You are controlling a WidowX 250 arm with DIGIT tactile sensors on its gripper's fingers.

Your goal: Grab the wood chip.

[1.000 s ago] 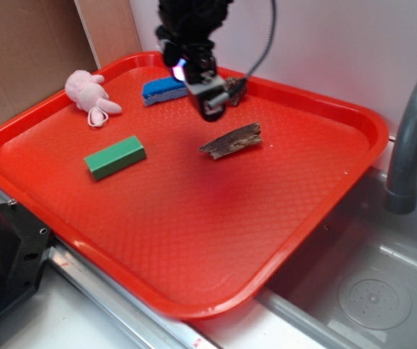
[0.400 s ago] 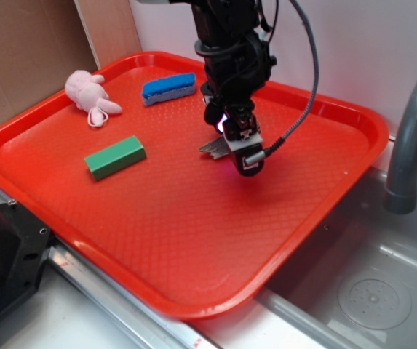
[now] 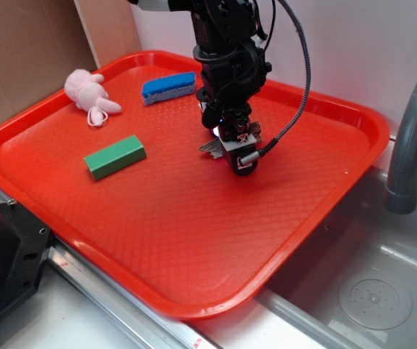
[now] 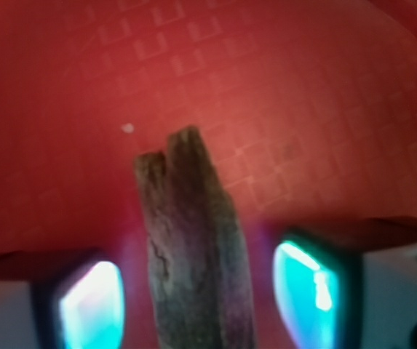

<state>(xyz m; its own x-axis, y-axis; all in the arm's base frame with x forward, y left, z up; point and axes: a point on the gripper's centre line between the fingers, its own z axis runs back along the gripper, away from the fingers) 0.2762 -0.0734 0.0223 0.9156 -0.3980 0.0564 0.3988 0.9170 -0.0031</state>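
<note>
Now the end effector [image 4: 201,291] straddles the wood chip [image 4: 193,247], fingers [image 4: 88,305] spread, apart.

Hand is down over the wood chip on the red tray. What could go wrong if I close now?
1. The rough brown-grey wood chip lies between the hand's glowing fingers, apparently closer to the left one, so closing may push it sideways.
2. Its surface is jagged and uneven, so the grip may slip.
3. The hand sits low over the red plastic tray; descending further may scrape it.
</note>
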